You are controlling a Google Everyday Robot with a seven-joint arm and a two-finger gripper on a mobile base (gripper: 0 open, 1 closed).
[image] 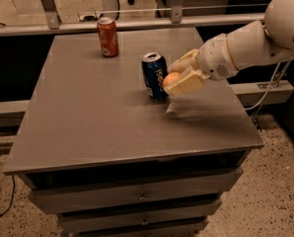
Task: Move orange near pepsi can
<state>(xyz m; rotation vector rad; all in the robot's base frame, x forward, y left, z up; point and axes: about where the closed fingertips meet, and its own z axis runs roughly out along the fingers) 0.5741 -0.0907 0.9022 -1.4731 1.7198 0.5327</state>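
Note:
The pepsi can (154,76), dark blue with a silver top, stands slightly tilted near the middle of the grey table (88,122). The orange (170,79) is small and round. My gripper (179,78) is shut on it, holding it just right of the pepsi can and a little above the tabletop. The cream fingers (186,83) wrap around the fruit and hide most of it. The white arm reaches in from the upper right.
An orange-red soda can (107,36) stands upright at the table's back, left of centre. The table has drawers (137,196) below its front edge. A rail (137,21) runs behind the table. A cable (265,93) hangs at the right.

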